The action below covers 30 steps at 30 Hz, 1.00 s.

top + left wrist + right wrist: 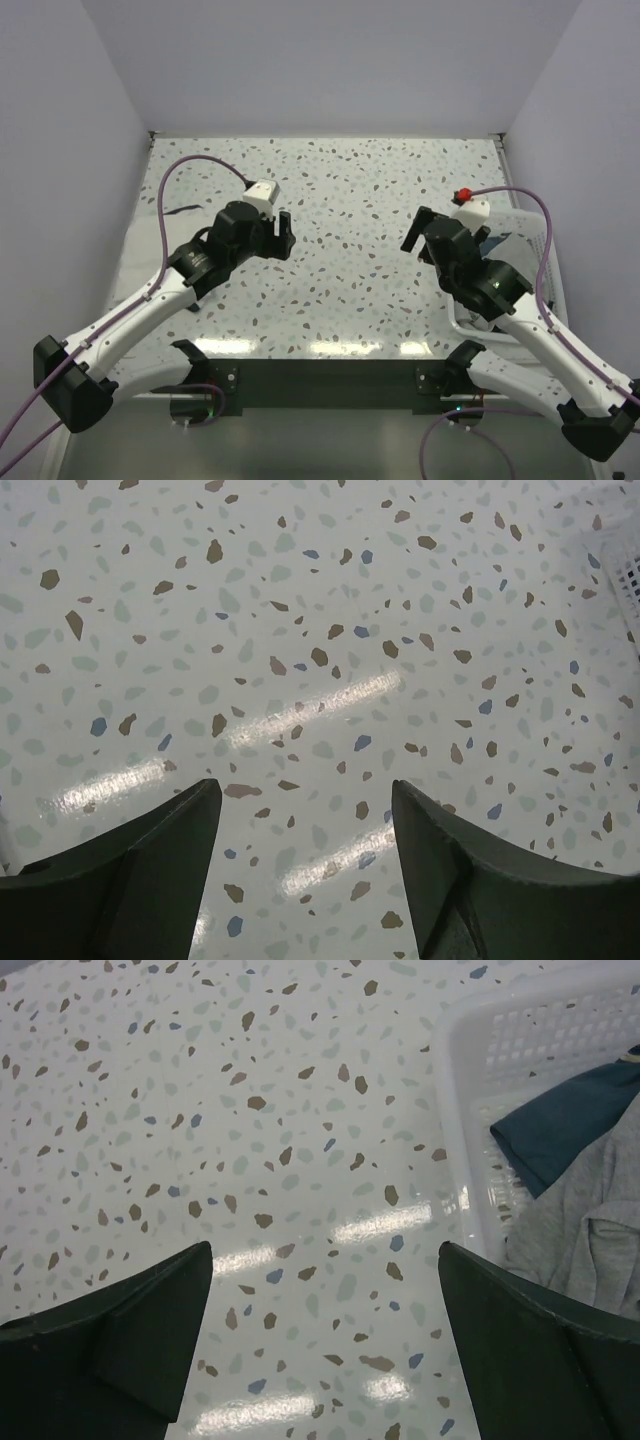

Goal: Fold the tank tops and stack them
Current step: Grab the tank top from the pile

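Note:
A light grey tank top (583, 1228) lies crumpled inside a white lattice basket (458, 1110) at the table's right side, partly under a dark blue cloth (556, 1125). My right gripper (324, 1247) hovers open over bare speckled tabletop just left of the basket, nothing between its fingers. In the top view the right gripper (414, 234) points toward the table's middle, and the right arm covers most of the basket (522, 226). My left gripper (284, 234) stands open over the left-centre of the table. Under the left gripper (305, 785) there is only tabletop.
The speckled table (340, 190) is walled in by plain white panels on the left, back and right. A corner of the basket (627, 576) shows at the right edge of the left wrist view. Cables arch over both arms.

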Motion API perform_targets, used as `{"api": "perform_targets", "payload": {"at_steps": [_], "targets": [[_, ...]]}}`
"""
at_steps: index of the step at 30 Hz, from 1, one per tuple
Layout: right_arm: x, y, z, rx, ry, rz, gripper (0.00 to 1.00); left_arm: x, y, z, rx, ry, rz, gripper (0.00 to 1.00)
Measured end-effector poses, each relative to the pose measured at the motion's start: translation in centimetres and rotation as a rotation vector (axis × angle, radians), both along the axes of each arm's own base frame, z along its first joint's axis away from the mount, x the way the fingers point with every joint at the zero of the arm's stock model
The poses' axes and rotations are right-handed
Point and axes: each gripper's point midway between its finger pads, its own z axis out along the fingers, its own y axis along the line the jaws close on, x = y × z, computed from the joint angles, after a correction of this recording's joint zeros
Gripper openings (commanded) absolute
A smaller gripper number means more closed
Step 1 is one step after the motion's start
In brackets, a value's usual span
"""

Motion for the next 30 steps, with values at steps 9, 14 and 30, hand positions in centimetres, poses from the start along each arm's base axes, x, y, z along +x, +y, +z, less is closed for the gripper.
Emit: {"api": "perform_targets", "payload": {"at_steps": [9, 14, 30], "targets": [[-0.2, -0.7, -0.5, -0.054, 0.040, -0.024, 0.99, -0.2, -0.1, 0.2, -0.001, -0.006, -0.019, 0.74], [0.4, -1.8, -1.0, -0.151, 0.118, -0.083, 0.99, -0.4, -0.2, 0.7, -0.015, -0.015, -0.030, 0.74], [-1.4, -16.5, -9.9, -0.152, 0.456, -0.581, 0.88, -1.3, -1.1, 1.1, -0.050, -0.004, -0.088, 0.75]]}}
